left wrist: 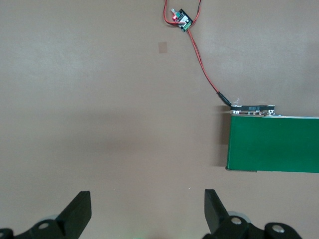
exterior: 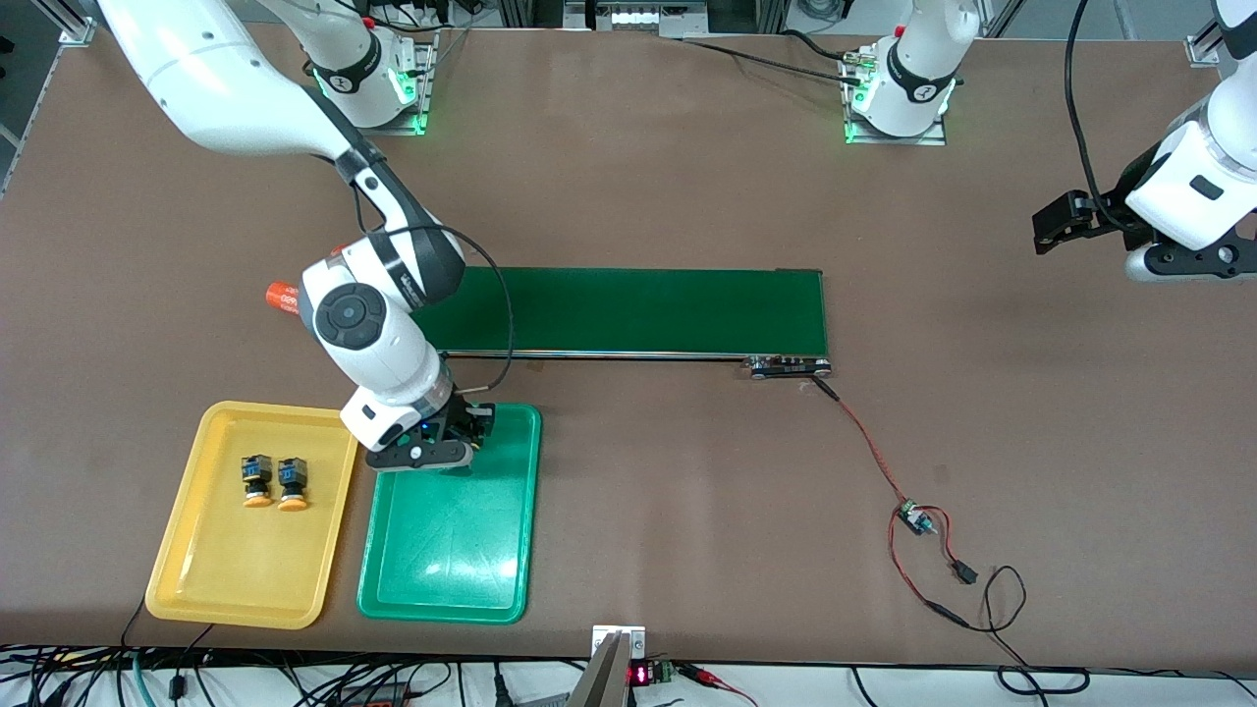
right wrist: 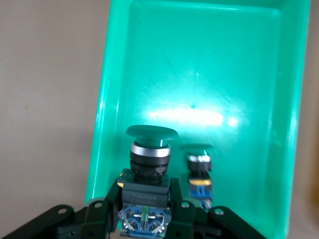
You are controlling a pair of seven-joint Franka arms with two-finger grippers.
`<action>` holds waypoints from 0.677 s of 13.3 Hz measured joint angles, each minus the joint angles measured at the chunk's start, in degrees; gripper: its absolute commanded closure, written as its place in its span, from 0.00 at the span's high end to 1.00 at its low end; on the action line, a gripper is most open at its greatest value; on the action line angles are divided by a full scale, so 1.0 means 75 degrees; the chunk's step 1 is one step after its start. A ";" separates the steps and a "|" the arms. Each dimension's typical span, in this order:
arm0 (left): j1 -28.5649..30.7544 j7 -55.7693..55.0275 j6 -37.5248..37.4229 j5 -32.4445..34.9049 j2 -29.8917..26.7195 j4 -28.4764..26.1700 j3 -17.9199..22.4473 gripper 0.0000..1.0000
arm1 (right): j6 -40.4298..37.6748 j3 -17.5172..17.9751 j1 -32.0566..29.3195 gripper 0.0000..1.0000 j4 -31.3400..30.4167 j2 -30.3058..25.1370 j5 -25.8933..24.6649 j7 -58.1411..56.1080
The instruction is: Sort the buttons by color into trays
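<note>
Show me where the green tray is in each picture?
Front view: green tray beside the yellow tray, its conveyor-side end under the right gripper.
Left wrist view: not in it.
Right wrist view: green tray fills most of the picture.
Shared landmark: right gripper holding a green-capped button.

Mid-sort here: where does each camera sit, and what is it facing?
Front: high across the table, facing both arms, yellow tray, green tray.
Left wrist: above bare table, sees conveyor belt; left gripper open.
Right wrist: over the green tray; right gripper holds a green button.
Shared: belt, green tray.
</note>
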 measured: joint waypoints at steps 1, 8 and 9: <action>-0.0001 0.0000 0.0000 0.0000 0.0000 0.0000 -0.0004 1.00 | 0.0405 -0.0107 0.0071 0.11 0.0035 0.0198 0.0000 -0.0077; -0.0009 0.0000 0.0000 0.0000 0.0000 0.0003 -0.0012 1.00 | 0.1184 -0.0463 0.0341 1.00 0.0207 0.0737 -0.0002 -0.0123; -0.0009 0.0000 0.0000 0.0000 0.0000 0.0003 -0.0015 1.00 | 0.1183 -0.0473 0.0341 1.00 0.0232 0.0738 -0.0002 -0.0123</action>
